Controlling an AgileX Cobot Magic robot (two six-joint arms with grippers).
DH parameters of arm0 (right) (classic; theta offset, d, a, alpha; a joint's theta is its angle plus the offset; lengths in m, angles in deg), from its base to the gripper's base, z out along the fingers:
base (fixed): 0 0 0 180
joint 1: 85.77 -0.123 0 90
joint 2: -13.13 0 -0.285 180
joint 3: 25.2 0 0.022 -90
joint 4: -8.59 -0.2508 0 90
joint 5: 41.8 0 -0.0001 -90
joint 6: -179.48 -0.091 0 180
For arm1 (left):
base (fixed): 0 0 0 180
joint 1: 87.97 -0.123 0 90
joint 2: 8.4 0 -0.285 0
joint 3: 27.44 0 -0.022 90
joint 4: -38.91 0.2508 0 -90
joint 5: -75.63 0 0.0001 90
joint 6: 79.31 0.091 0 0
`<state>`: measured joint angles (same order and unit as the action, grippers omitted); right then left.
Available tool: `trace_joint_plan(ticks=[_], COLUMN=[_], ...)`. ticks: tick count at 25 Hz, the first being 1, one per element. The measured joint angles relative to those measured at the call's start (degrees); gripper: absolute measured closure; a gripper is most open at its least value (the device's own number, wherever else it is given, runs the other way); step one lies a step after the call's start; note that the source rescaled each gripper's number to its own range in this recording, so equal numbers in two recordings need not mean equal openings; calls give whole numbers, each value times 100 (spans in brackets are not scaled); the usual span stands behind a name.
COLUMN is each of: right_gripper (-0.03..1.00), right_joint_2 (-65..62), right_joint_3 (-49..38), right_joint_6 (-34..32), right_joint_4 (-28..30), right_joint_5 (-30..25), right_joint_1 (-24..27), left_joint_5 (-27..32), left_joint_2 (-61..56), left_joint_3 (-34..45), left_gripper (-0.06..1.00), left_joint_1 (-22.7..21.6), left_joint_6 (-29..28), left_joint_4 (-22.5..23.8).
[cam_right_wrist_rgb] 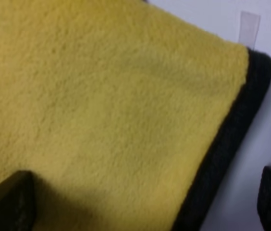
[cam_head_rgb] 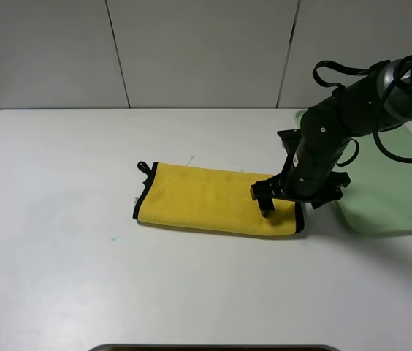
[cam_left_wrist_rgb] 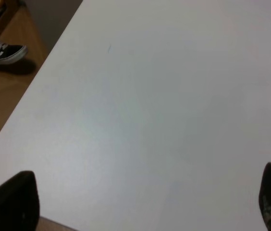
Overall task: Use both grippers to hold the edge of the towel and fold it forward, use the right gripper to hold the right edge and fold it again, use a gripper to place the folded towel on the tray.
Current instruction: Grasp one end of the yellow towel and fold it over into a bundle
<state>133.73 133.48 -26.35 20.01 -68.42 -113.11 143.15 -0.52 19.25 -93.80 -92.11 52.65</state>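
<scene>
The fluffy yellow square towel point(cam_head_rgb: 213, 199) with black trim lies in the middle of the high picture, flat on the big white table point(cam_head_rgb: 60, 183). It is a long strip with the yellow side up, so I think the first fold is done. Its small black loop point(cam_head_rgb: 143, 167) sticks out at the strip's upper left corner.

The narrow black edge of the towel point(cam_right_wrist_rgb: 231, 134) runs down the right side of the right wrist picture. The black right gripper point(cam_head_rgb: 283, 201) sits over the right end of the strip. Its two fingers are wide apart, one over the yellow cloth and one over the white table, with the black edge between them. It has nothing in its grasp. I cannot tell if it touches the cloth.

The big pale green plastic tray point(cam_head_rgb: 403, 183) is at the right of the high picture, just beside the towel. The towel is not on it.

The black left gripper point(cam_left_wrist_rgb: 145, 202) shows only in its own wrist picture. It is wide open over the table, holding nothing.

The second fold and the move to the tray are left to do.
</scene>
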Motion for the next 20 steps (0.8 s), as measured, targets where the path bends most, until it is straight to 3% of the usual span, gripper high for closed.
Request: trace_joint_plan(ticks=[4, 18, 20], right_gripper=[3, 92, 93], right_joint_2=[7, 7, 7], right_joint_3=[0, 0, 0], right_joint_6=[0, 81, 112], right_joint_4=[-10, -17, -5], right_joint_5=[13, 74, 68], right_joint_1=[0, 0, 0], left_joint_5=[0, 0, 0], left_joint_2=[0, 0, 0], left_joint_3=[0, 0, 0], left_gripper=[4, 4, 4], left_joint_1=[0, -4, -4], left_joint_6=[0, 0, 0], left_joint_4=[0, 0, 0])
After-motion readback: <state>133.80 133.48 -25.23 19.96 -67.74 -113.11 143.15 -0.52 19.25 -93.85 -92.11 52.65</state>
